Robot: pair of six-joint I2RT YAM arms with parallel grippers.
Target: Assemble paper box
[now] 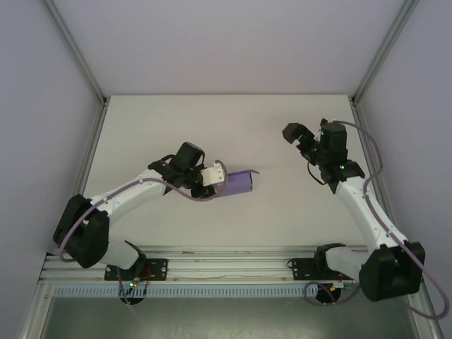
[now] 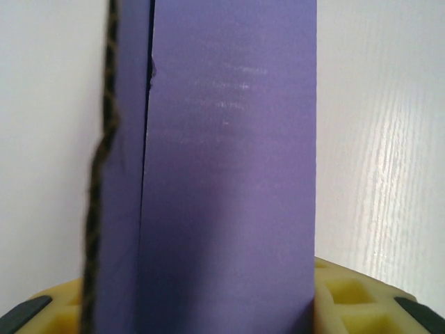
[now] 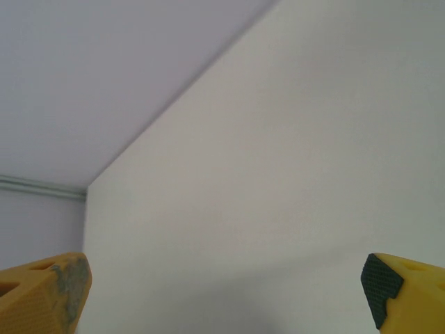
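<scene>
Purple thin card forms the small, flat, rectangular paper box (image 1: 239,182), which is about midway across the white worktop (image 1: 176,120) and sticks out to the right from the left fingers (image 1: 213,174). Those pale fingers are closed onto the box's left end, one on each side of it. From above I cannot tell whether the box's underside touches the worktop. Seen from the left wrist, the paper box (image 2: 229,174) runs up the centre away from the camera, clamped between yellow ribbed fingers (image 2: 351,296) at the bottom edge. A thin dark seam runs lengthwise near its left side, with a rough raw card edge further left. The right fingers (image 1: 294,133) are well apart from the box, over the right part of the worktop. From the right wrist, the yellow fingers (image 3: 49,289) stand spread wide at the two bottom corners, holding nothing, and bare white worktop (image 3: 292,181) meets a grey-lilac wall (image 3: 104,69) beyond.
</scene>
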